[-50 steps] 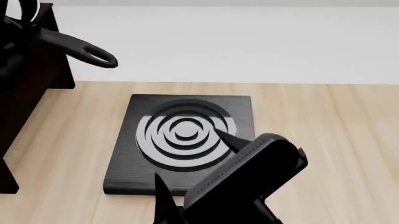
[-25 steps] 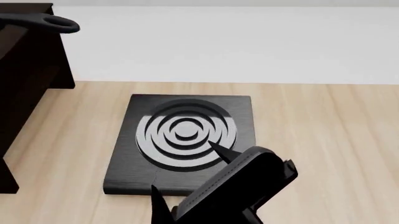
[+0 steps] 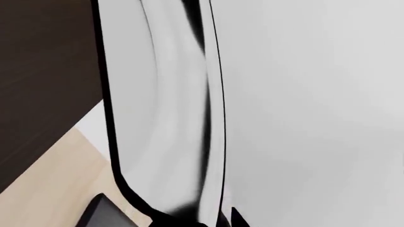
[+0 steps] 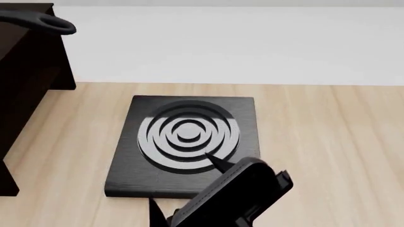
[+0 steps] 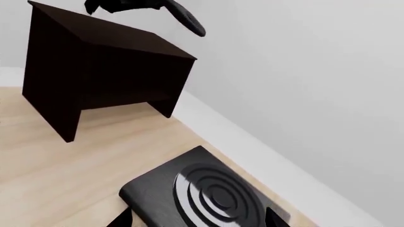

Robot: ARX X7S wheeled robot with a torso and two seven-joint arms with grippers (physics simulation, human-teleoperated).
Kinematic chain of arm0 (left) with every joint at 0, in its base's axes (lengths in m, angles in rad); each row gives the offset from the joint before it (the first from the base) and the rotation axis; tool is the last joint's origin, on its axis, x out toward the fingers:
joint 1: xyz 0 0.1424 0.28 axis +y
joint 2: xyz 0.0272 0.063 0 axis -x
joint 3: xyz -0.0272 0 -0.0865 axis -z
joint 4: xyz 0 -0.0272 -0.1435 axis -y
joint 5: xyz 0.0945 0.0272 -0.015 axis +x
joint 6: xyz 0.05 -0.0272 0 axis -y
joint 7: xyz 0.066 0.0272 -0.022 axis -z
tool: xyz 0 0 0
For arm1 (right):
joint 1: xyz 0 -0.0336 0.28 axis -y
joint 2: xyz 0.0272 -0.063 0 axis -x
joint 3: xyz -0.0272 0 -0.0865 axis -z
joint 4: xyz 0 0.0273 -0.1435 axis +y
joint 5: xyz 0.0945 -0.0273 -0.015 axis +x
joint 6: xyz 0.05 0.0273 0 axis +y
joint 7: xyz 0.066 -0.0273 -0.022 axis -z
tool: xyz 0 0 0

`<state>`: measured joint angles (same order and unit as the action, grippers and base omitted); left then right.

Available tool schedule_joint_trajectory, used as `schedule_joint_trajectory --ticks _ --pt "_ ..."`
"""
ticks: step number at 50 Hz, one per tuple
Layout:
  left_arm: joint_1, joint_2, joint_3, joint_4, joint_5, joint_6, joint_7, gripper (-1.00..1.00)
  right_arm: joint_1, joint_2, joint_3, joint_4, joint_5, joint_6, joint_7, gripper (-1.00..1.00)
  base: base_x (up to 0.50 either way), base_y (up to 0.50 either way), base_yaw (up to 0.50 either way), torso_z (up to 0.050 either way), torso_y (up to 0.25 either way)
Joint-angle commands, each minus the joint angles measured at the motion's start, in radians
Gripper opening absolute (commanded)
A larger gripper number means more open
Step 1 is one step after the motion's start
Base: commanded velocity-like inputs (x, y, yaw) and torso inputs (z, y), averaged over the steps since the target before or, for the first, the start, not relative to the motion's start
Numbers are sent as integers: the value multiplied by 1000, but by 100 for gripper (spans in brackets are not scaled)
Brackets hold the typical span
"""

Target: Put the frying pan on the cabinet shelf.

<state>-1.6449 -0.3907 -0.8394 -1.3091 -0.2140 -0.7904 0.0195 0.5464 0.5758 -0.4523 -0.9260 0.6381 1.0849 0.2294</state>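
Pan (image 3: 164,118), pale inside with thin black rim, fills the left wrist view; its looped black handle (image 4: 44,22) juts over the cabinet (image 5: 94,71). The right gripper's fingers are wide open; the left gripper is closed on the pan.

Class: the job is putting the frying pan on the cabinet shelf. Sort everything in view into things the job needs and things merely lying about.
Belongs to the job:
frying pan
cabinet

Just lying about:
stove plate
wooden tabletop
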Motion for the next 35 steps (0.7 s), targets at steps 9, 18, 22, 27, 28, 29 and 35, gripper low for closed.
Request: schedule_joint_trajectory --ticks 9,18,22,27,28,29,35 --pt "-28 16 -254 0 210 32 120 -100 -5 -15 -6 13 -1 -1 10 100 0 0 0 1 1" --pt "-28 18 -237 0 218 54 127 100 -18 -11 -14 22 -8 -21 13 100 0 0 0 0 1" --pt "-28 19 -221 0 219 59 146 100 -23 -8 -12 24 -8 -30 13 100 0 0 0 0 2" --pt "-27 19 -204 0 217 65 171 100 -29 -3 -13 26 -10 -41 14 100 0 0 0 0 0" --pt "-27 19 -200 0 217 67 181 100 -30 -3 -12 25 -9 -40 15 100 0 0 0 0 0" --pt "-27 19 -198 0 217 65 179 100 -31 -4 -9 24 -6 -40 16 100 0 0 0 10 0" --pt "-27 19 -185 0 215 67 186 100 -31 -7 -13 27 -8 -47 19 100 0 0 0 0 2"
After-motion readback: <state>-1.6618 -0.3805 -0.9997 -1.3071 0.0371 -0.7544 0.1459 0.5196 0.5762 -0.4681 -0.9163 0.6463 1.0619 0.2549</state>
